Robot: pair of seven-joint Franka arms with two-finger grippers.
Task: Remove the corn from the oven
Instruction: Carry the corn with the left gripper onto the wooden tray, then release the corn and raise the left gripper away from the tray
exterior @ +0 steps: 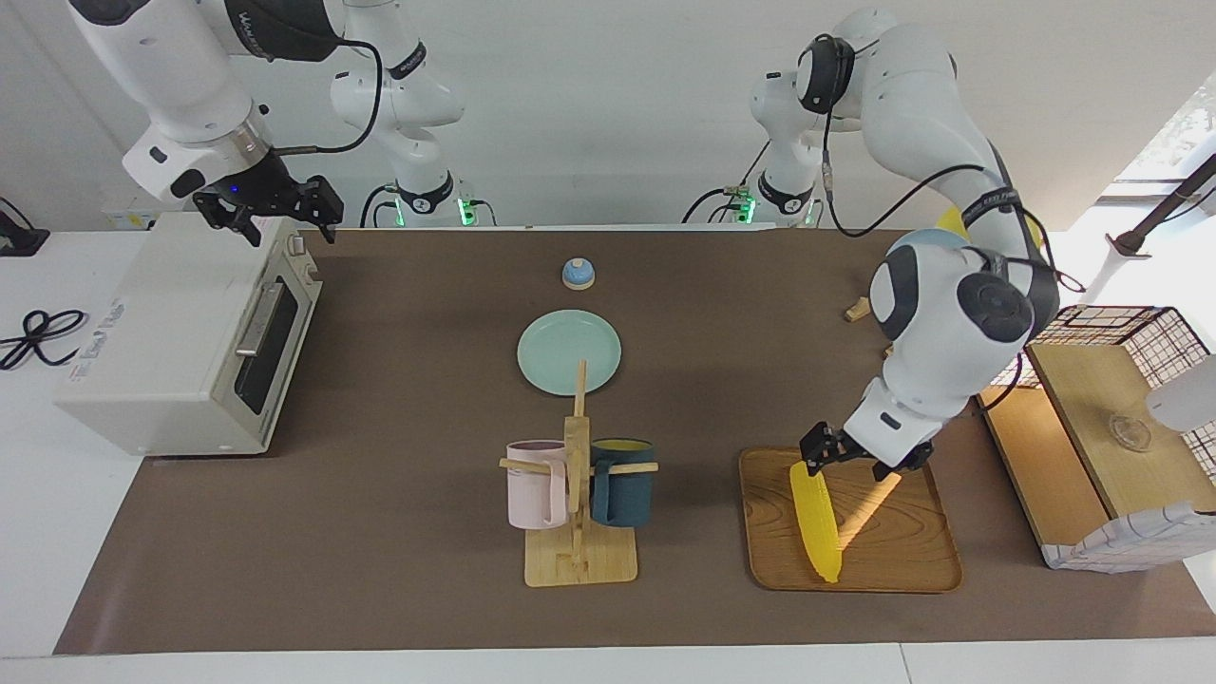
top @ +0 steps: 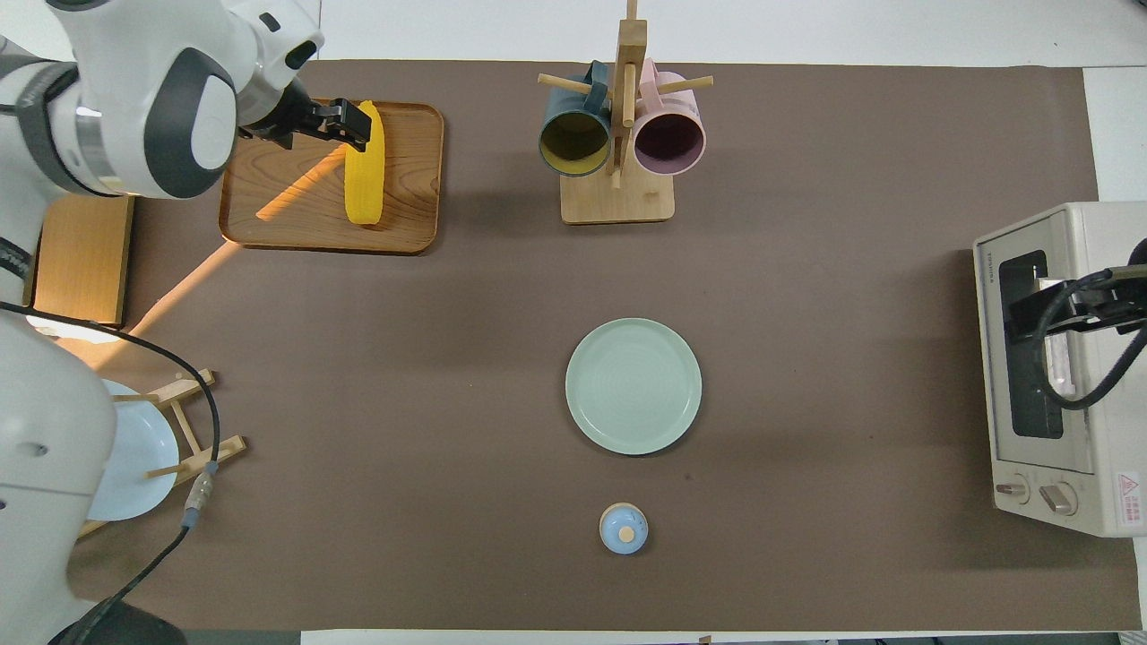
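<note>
The yellow corn [exterior: 815, 521] [top: 365, 166] lies flat and free on the wooden tray [exterior: 902, 556] [top: 287, 202], at the left arm's end of the table. My left gripper [exterior: 855, 458] [top: 314, 124] hangs open above the corn, with nothing in it. The white oven [exterior: 161, 332] [top: 1089, 358] stands at the right arm's end with its dark glass door [exterior: 269, 328] shut. Over the oven's top edge, near the door, my right gripper [exterior: 271, 207] [top: 1075, 305] stands open and holds nothing.
A wooden mug rack [exterior: 579, 494] holds a pink mug and a dark blue mug at mid-table. A pale green plate [exterior: 568, 351] lies nearer the robots, then a small blue knob [exterior: 578, 274]. A wire basket with wooden boards [exterior: 1111, 427] stands beside the tray.
</note>
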